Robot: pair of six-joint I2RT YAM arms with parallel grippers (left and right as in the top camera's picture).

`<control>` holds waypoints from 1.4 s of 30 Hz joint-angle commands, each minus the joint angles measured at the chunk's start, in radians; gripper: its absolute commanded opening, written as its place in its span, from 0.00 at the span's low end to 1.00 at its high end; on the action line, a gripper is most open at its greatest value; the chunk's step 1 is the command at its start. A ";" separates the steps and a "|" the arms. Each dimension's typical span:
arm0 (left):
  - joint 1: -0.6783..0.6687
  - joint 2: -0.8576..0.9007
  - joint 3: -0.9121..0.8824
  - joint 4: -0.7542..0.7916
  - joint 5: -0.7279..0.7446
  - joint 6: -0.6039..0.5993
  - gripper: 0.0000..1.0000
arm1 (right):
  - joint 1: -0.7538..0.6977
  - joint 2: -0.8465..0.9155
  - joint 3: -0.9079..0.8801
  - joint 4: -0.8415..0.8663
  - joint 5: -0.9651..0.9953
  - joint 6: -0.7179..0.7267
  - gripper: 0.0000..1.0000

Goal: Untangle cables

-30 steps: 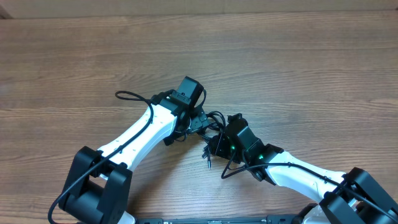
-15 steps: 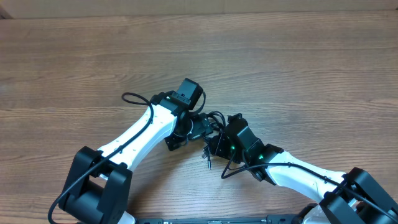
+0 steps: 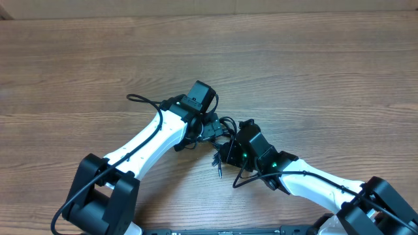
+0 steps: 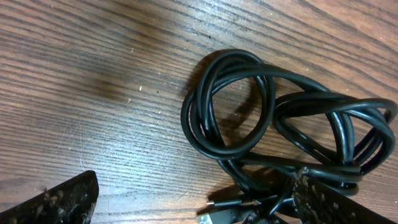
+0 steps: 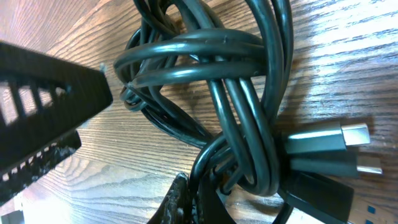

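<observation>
Left claw (image 4: 189,202) apart | right claw (image 3: 227,151) clamped on cables (image 5: 230,81) | plugs (image 5: 348,140) clearest at right wrist

White shells and black joints form the left arm (image 3: 145,142) and right arm (image 3: 318,185); a thick black cable (image 3: 134,99) trails each. The left gripper (image 4: 189,202) has speckled black fingers (image 4: 56,202).

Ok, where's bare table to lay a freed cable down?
The far half of the table beyond the cables is bare, and so is the wood toward its left and right edges. It is crowded mid-table, where the left gripper and right gripper meet at the knot.
</observation>
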 commanded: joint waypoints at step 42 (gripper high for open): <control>-0.033 0.183 -0.003 0.005 0.006 0.092 0.93 | -0.003 -0.130 0.024 -0.008 0.010 -0.071 0.04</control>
